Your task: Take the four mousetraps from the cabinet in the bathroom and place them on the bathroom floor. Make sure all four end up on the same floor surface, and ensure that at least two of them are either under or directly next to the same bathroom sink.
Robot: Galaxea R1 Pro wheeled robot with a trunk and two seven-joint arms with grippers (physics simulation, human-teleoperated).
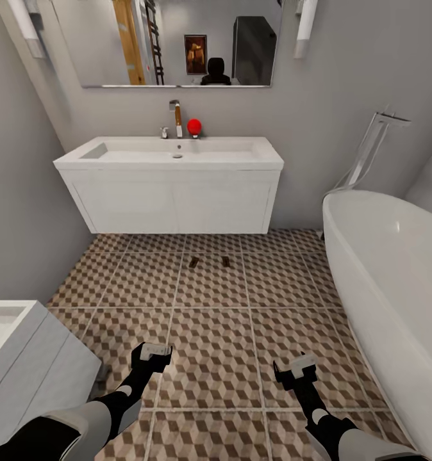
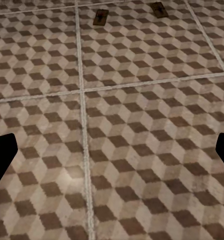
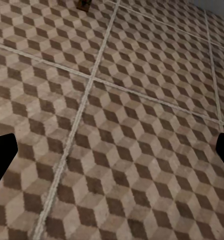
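text: none legible | labels: none | brands: none | numbers: none | signs: none | framed picture reflected in mirror: too blurred to read

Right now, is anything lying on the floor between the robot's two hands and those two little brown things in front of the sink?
Nothing visible. Only bare cube-patterned brown-and-beige tiled floor lies between the left gripper, the right gripper and the two small flat brown mousetraps, which rest just before the wide white wall-hung sink. Both sets of jaws are open and empty.

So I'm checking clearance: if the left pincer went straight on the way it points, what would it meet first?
Probably bare bathroom floor: the open left pincer looks down at the tiles, short of the two mousetraps lying farther ahead. Depth is hard to judge.
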